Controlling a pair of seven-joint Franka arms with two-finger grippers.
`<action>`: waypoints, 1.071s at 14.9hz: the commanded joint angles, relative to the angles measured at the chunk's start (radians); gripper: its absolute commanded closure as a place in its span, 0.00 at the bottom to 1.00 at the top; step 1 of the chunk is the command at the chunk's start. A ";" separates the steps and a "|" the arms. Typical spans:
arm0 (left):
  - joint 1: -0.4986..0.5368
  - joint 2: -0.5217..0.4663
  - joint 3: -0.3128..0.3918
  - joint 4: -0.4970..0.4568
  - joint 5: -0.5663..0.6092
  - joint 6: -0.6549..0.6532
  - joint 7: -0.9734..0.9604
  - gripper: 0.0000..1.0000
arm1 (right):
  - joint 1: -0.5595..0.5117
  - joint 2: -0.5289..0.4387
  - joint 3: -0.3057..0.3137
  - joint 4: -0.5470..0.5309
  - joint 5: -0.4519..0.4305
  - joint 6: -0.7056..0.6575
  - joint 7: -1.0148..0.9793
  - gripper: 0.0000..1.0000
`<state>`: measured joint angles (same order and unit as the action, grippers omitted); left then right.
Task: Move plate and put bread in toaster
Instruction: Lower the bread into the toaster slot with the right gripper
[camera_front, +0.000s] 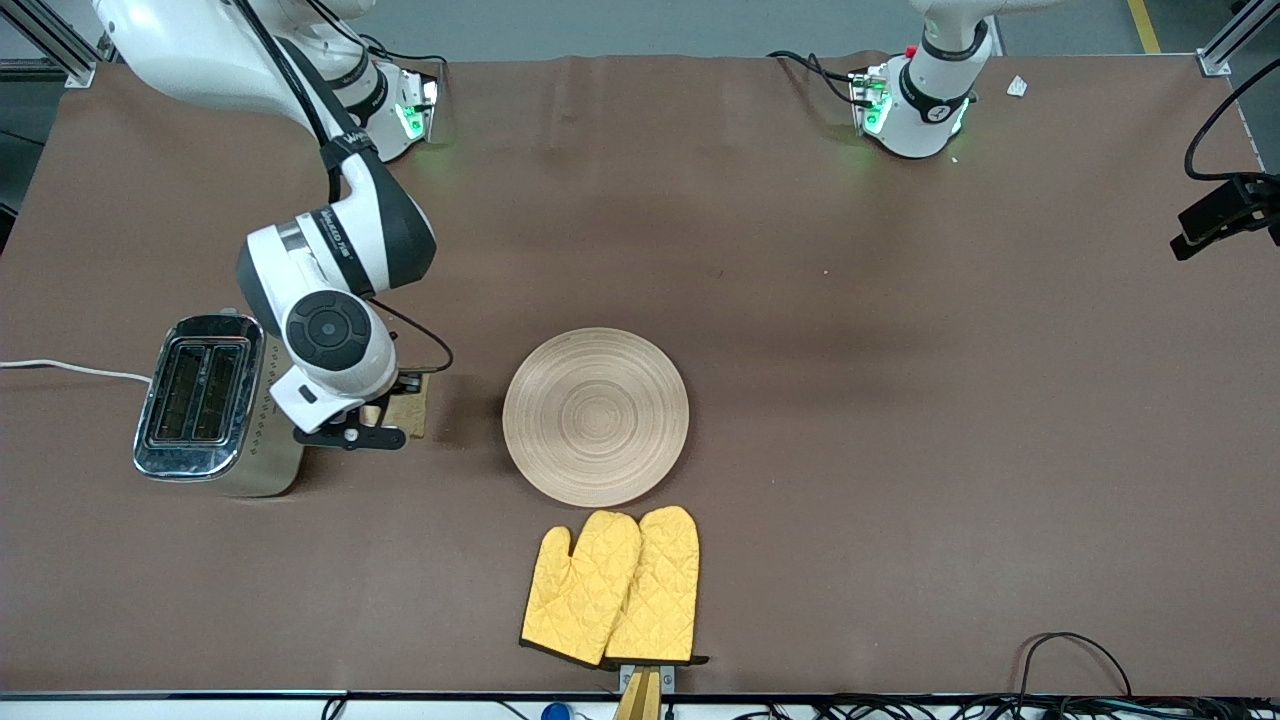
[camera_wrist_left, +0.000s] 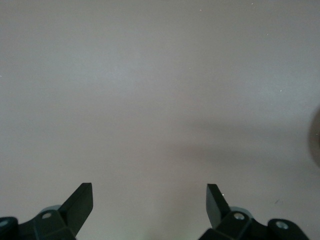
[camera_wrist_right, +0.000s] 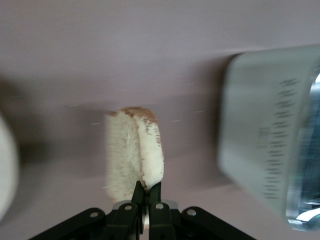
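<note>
The toaster (camera_front: 215, 405) stands at the right arm's end of the table (camera_front: 900, 400). Just beside it, the right gripper (camera_wrist_right: 146, 192) is up in the air, its jaws pinched tight on the bread (camera_wrist_right: 134, 152). The plate (camera_front: 595, 416) lies flat near the middle of the table. Two yellow oven mitts (camera_front: 612, 588) lie nearer the front camera than the plate. The left gripper (camera_wrist_left: 150, 197) waits over bare table, jaws wide apart and holding nothing.

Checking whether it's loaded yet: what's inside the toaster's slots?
Both slots of the toaster look dark and empty from above; their bottoms cannot be seen. The bread is outside, beside the toaster, pinched in the right gripper.
</note>
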<state>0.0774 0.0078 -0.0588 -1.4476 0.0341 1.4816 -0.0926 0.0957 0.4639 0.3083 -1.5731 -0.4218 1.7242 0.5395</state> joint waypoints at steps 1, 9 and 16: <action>0.004 -0.023 0.014 -0.019 -0.022 -0.007 0.056 0.00 | -0.002 -0.066 0.003 -0.007 -0.098 -0.072 -0.003 1.00; 0.019 -0.014 0.013 -0.013 -0.020 -0.008 0.060 0.00 | -0.019 -0.221 -0.053 -0.019 -0.219 -0.215 -0.019 1.00; 0.012 0.006 0.007 -0.004 -0.014 -0.006 0.070 0.00 | -0.017 -0.436 -0.162 -0.319 -0.305 0.032 -0.029 1.00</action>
<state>0.0931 0.0095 -0.0519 -1.4512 0.0252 1.4775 -0.0384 0.0839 0.1522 0.1628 -1.6920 -0.6655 1.6461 0.5068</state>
